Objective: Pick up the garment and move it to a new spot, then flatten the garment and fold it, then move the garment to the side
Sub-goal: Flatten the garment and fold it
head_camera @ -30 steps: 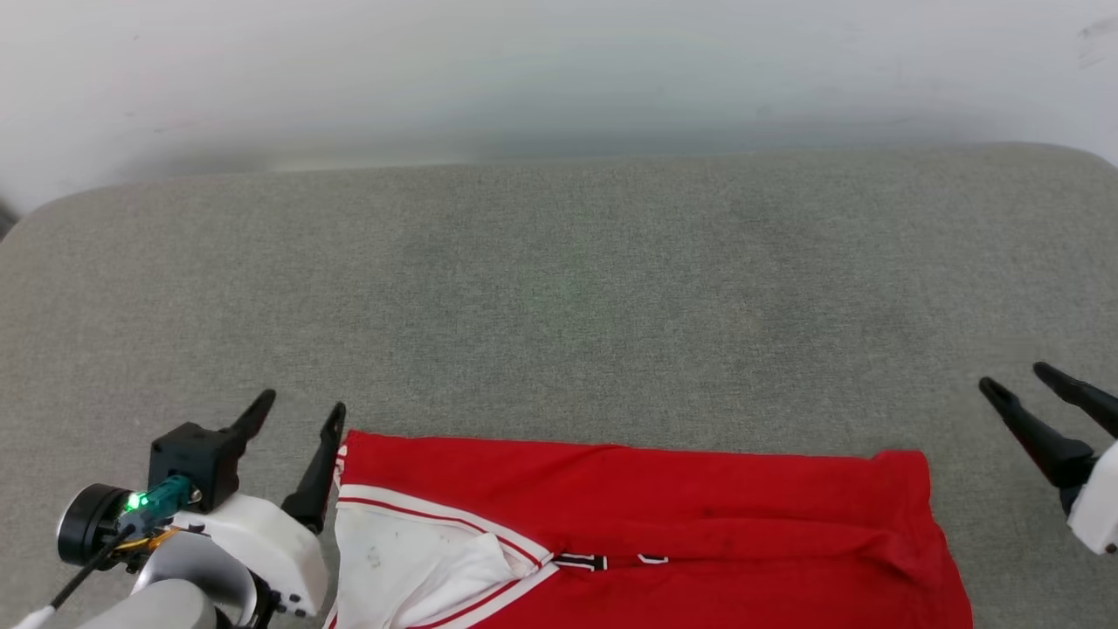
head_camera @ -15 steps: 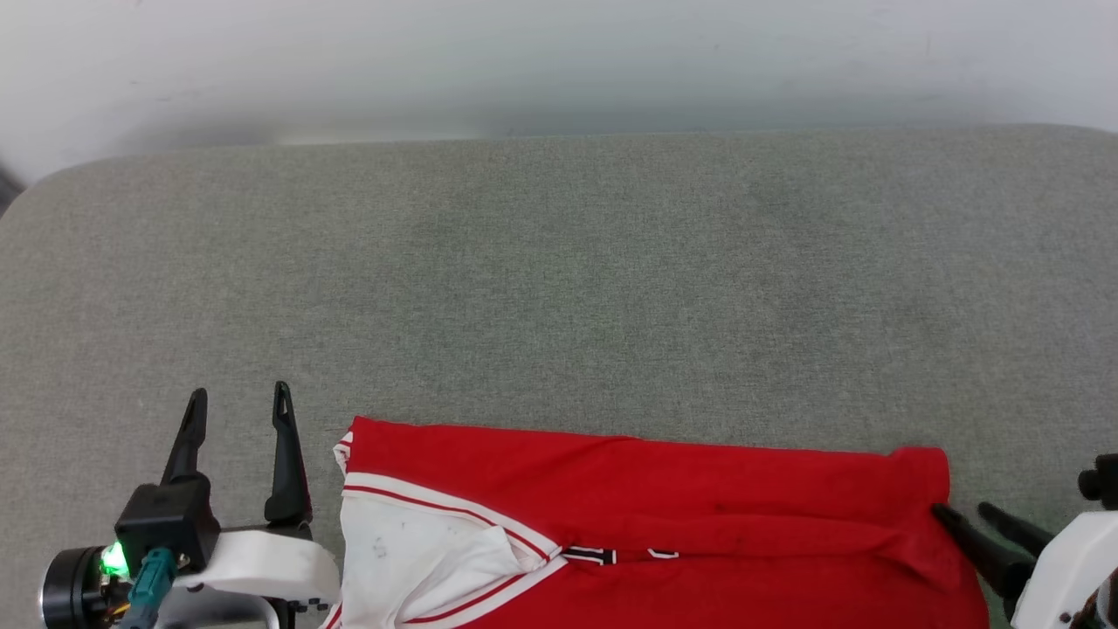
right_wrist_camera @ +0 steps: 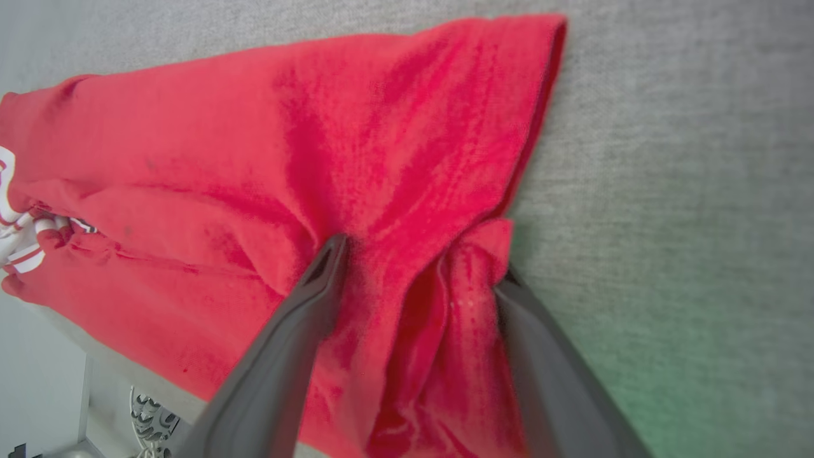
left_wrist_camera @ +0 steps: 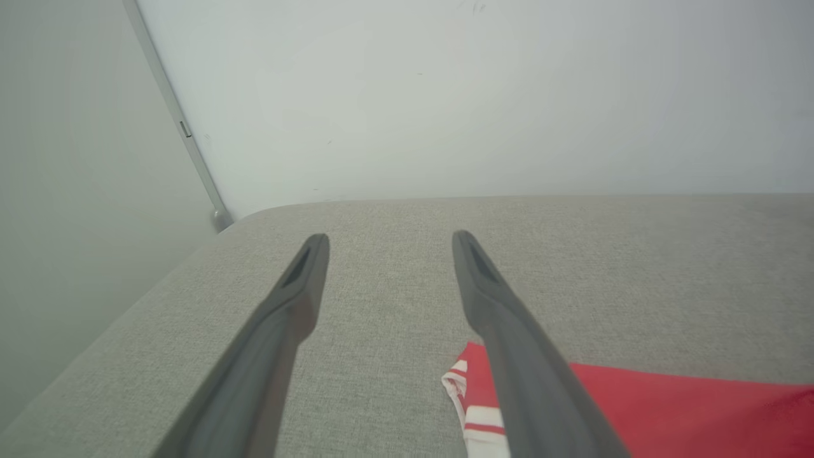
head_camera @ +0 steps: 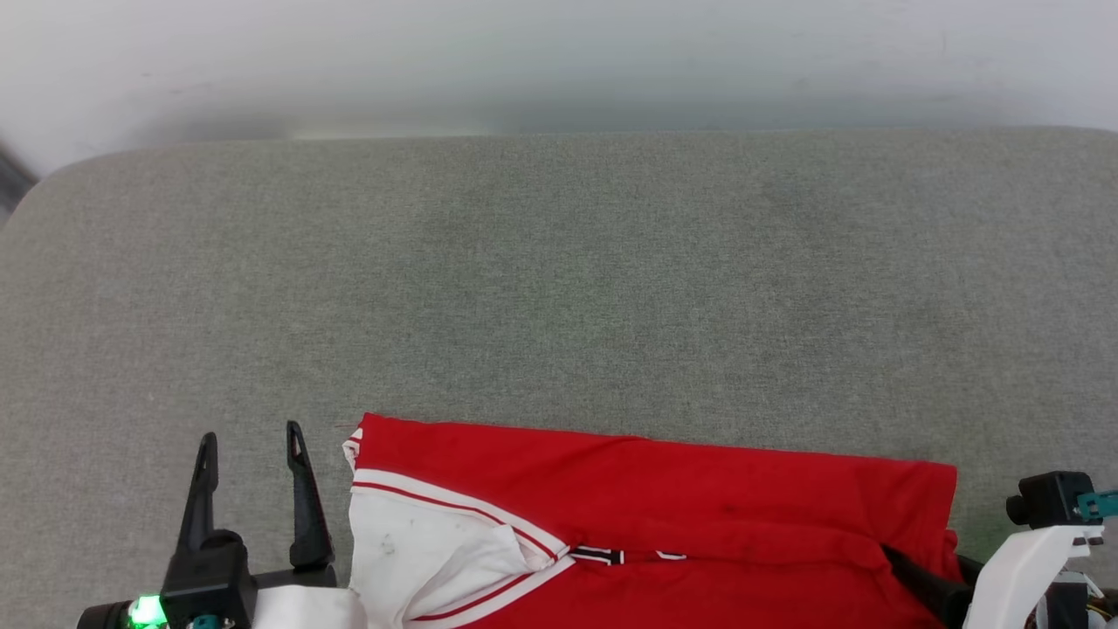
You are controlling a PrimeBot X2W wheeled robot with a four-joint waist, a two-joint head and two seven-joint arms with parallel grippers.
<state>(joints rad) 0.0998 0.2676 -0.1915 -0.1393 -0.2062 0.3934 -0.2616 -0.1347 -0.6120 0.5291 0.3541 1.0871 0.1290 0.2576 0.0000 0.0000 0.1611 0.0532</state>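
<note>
red garment [head_camera: 664,489] on grey weave [head_camera: 559,262]; both jaws apart, right seemingly straddling a fold

Red garment [head_camera: 681,489] with white-and-red striped trim [head_camera: 454,511], apparently black lettering [head_camera: 596,555], on grey surface [head_camera: 559,288].

The jersey [head_camera: 664,498] runs off the head view's bottom edge, so I can't see its near half. Its lettering [head_camera: 611,555] is mostly tucked under a fold, unreadable. My right gripper [right_wrist_camera: 420,254] has one fingertip buried behind a bunched jersey fold. My left gripper [left_wrist_camera: 389,236] is open to the left of the jersey's trim [left_wrist_camera: 477,416]
</note>
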